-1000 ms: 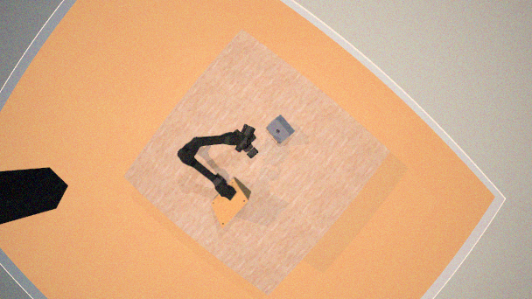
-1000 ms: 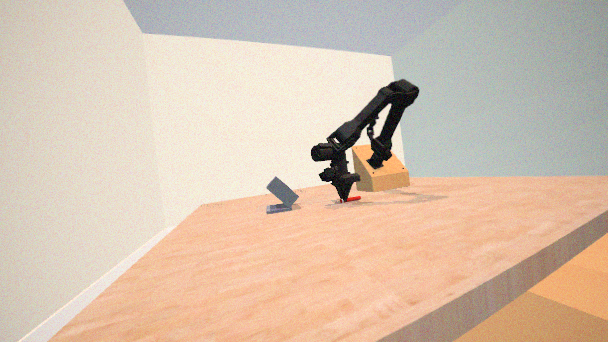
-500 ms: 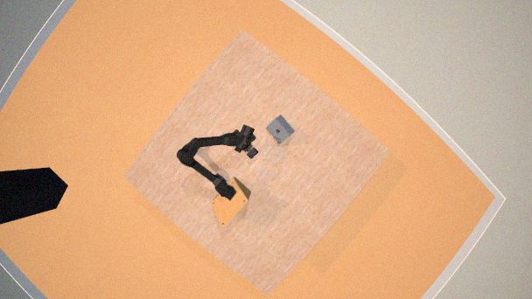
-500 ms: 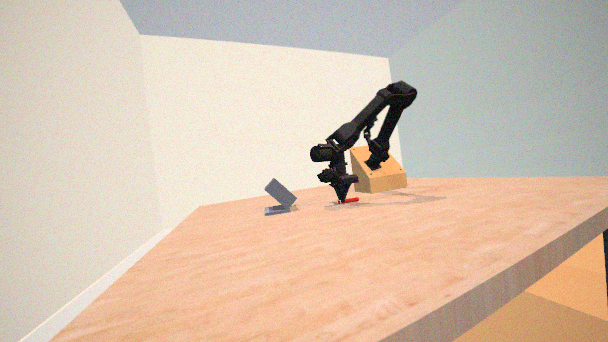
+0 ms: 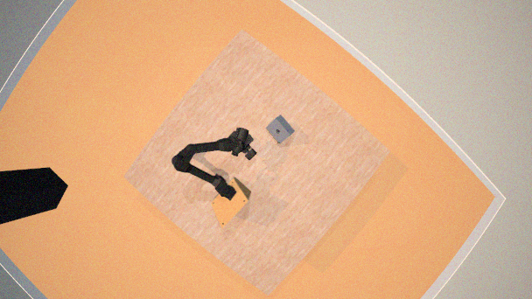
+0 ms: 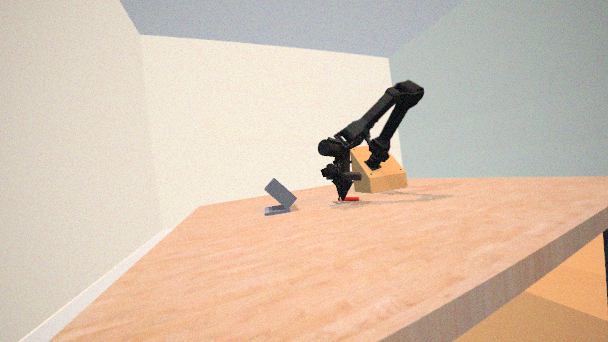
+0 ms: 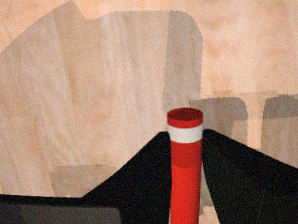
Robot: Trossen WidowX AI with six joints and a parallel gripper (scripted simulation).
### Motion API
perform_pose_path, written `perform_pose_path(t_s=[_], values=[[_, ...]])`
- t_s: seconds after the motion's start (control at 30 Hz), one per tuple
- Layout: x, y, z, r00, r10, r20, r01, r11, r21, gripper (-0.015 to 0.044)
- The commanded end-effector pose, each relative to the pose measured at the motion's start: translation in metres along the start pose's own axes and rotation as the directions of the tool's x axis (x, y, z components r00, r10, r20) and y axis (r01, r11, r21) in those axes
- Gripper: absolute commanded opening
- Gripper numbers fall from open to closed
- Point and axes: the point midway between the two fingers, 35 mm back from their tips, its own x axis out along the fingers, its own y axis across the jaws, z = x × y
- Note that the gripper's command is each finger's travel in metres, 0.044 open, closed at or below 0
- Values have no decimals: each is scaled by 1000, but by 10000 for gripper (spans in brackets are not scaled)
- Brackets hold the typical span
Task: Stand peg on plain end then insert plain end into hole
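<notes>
Red with a white band near one end, the peg lies flat on the table, and the gripper has its two fingers clamped on it, one on each side, close to the banded end. So the peg is directly between the fingertips, and its long axis runs across the line on which they close. From that grip the plain end sticks out toward the arm's base, while the band points roughly the other way, toward the side of the panel (its hole shows from above). Standing it up should mean lifting, then swinging the plain end down; a hold so near the band leaves a long free length that could slip round.
</notes>
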Motion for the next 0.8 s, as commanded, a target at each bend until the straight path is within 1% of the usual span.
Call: perform_pose_path(t_s=[0.0, 0.77], values=[[-2, 0, -1, 999, -2, 32, 2, 1000, 2, 49], [-15, 0, -10, 973, -2, 230, 2, 1000, 3, 49]])
